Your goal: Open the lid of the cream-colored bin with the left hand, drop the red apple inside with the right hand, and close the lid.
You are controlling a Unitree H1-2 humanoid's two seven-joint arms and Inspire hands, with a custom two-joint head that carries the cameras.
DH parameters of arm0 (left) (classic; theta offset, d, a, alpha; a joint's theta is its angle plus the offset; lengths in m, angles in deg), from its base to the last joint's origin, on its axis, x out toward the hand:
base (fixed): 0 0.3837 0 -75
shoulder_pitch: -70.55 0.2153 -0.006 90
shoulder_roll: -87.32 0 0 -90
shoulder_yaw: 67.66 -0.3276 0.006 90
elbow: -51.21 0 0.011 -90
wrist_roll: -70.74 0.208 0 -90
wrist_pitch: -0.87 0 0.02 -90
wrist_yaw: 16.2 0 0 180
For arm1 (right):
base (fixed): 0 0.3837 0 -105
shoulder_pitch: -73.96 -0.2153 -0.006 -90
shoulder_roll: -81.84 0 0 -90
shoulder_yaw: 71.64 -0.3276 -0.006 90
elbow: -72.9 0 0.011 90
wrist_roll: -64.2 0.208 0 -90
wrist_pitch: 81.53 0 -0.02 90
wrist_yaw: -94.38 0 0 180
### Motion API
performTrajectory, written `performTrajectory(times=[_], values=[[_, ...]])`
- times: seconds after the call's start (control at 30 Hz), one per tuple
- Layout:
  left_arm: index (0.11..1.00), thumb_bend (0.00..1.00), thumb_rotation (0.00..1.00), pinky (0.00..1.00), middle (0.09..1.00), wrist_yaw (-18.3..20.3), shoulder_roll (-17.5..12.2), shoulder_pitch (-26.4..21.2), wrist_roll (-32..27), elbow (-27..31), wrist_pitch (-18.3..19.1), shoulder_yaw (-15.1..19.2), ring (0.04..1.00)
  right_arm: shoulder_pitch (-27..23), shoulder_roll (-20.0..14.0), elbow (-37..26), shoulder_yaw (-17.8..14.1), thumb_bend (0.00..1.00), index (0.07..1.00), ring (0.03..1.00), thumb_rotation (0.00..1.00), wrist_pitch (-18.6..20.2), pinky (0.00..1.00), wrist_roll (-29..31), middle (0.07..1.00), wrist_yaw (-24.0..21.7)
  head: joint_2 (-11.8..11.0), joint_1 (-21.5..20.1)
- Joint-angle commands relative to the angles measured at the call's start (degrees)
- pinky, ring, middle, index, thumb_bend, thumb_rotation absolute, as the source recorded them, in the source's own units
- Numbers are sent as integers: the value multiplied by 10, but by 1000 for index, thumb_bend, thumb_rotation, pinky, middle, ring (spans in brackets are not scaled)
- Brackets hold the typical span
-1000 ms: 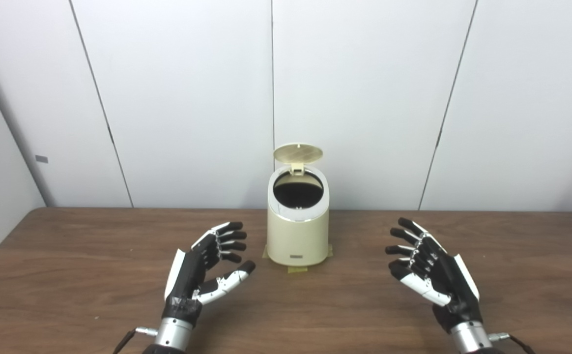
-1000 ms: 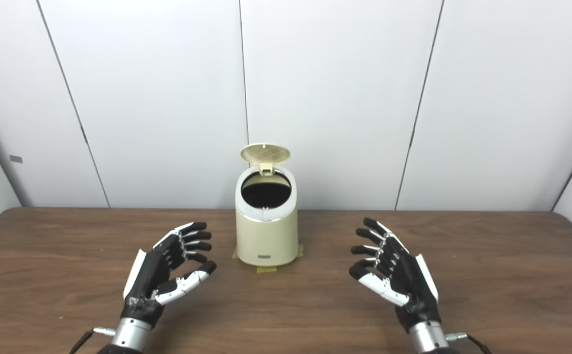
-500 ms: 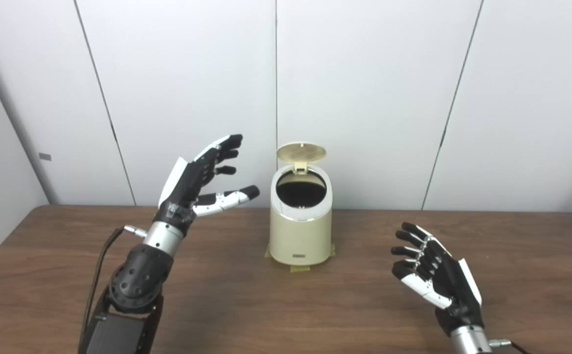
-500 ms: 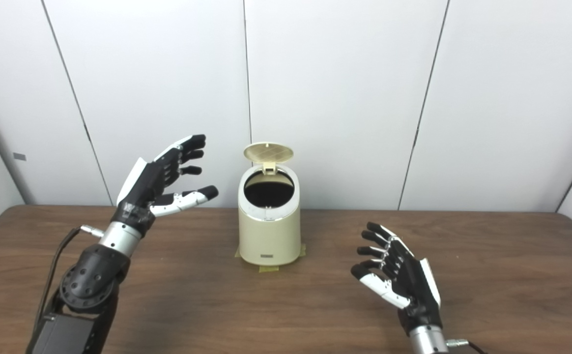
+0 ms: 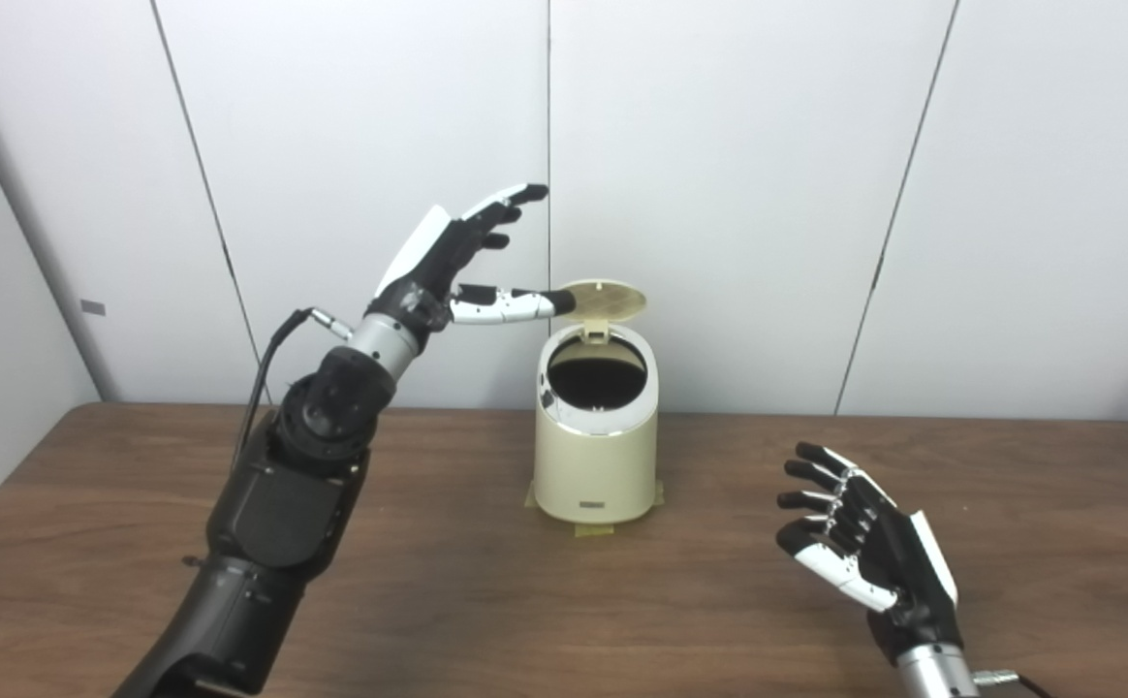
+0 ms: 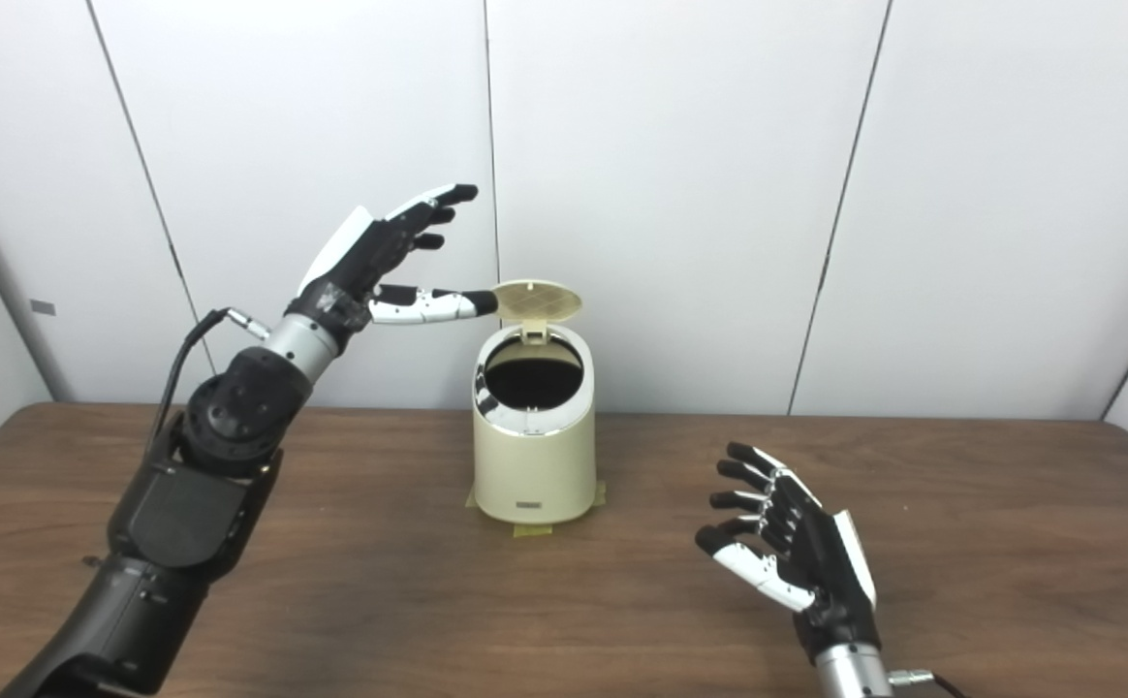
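Observation:
The cream-colored bin [image 5: 593,465] stands at the back middle of the brown table, its round lid [image 5: 606,300] tipped up and its dark mouth showing. My left hand [image 5: 453,262] is raised high to the left of the lid, open, with the thumb tip reaching the lid's left edge. Low at the right, my right hand [image 5: 860,548] hovers over the table, open and holding nothing. No red apple shows in either view; the bin's inside is too dark to see into.
Yellow tape [image 5: 591,528] marks the bin's base. The wooden table [image 5: 486,601] runs wide to both sides, with white wall panels close behind the bin.
My left arm has risen from table height to lid height and reached right toward the lid. The right hand has sunk slightly. The camera has shifted a little.

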Motion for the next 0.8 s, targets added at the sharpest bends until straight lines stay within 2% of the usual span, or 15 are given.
performTrajectory(times=[0.0,0.17,0.27,0.4,0.47,0.57,0.6,0.67,0.77], values=[[908,885,370,853,954,-20,-12,-43,46,-2,-12,-18,944,-16,-6,-22,-1,796,772,657,434,-19,511,6,774,-1,1,-1],[931,914,404,955,966,-21,-12,-50,99,-12,-19,-51,982,-17,-5,-22,2,804,758,633,442,-25,495,2,764,-1,-1,-6],[951,922,405,977,985,-10,-11,-53,109,-23,-26,-64,996,-16,-3,-29,5,806,751,623,443,-22,496,3,765,-2,-1,-8],[978,931,432,999,1000,13,-15,-51,131,-11,-10,-85,1000,-15,1,-37,6,798,750,612,440,-14,484,6,764,-1,0,-12],[945,943,440,941,944,17,-15,-47,141,1,-1,-88,986,-15,3,-41,6,801,748,609,432,-10,484,16,762,-4,0,-12],[848,955,431,863,854,15,-13,-40,151,14,5,-87,911,-16,2,-42,7,796,742,609,424,-10,498,26,763,-10,0,-13],[828,953,426,870,836,15,-13,-38,151,19,3,-86,900,-16,1,-41,8,791,741,607,418,-12,498,27,761,-12,0,-14],[790,950,414,964,800,16,-15,-34,155,26,-3,-88,891,-17,4,-39,7,787,737,605,408,-17,501,33,757,-13,0,-14],[781,949,418,996,788,22,-20,-32,162,36,-7,-92,905,-17,7,-38,6,775,734,595,388,-24,490,43,748,-16,0,-15]])
